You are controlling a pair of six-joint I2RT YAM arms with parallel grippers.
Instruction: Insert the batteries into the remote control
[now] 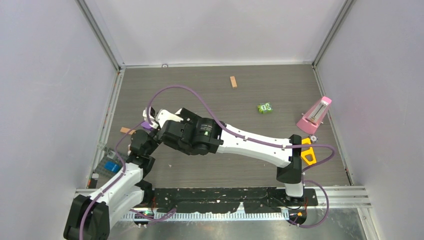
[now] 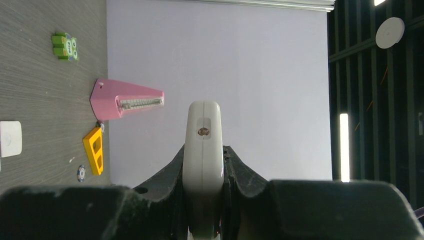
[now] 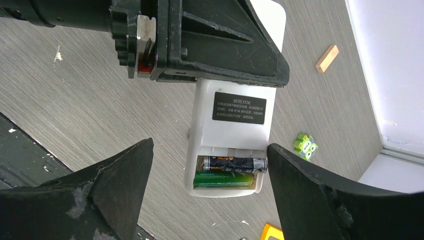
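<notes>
Item: remote control [image 3: 235, 130], a long slim white plastic shell with rounded corners, its back uppermost with a black printed label [image 3: 240, 108]. Its uncovered compartment holds the batteries side by side, lying across the remote's width: one dark glossy cell [image 3: 232, 164] and one green cell [image 3: 225, 179]. Location: clamped by its faces in the closed left gripper [image 2: 202, 200], over the left-centre of the grey wood-grain table [image 3: 75, 110]. The right gripper [image 3: 210, 146] stands wide open, its matte black fingers [image 3: 120, 175] flanking the compartment end and touching nothing. Surroundings, all well apart: a tan wooden block [image 3: 326, 58], a green toy [image 3: 305, 146], a pink tapered metronome [image 2: 127, 98] and a yellow plastic piece [image 2: 93, 150]. Orientation: the long axis runs crosswise to the left gripper's fingers, and the compartment end points toward the right wrist camera.
</notes>
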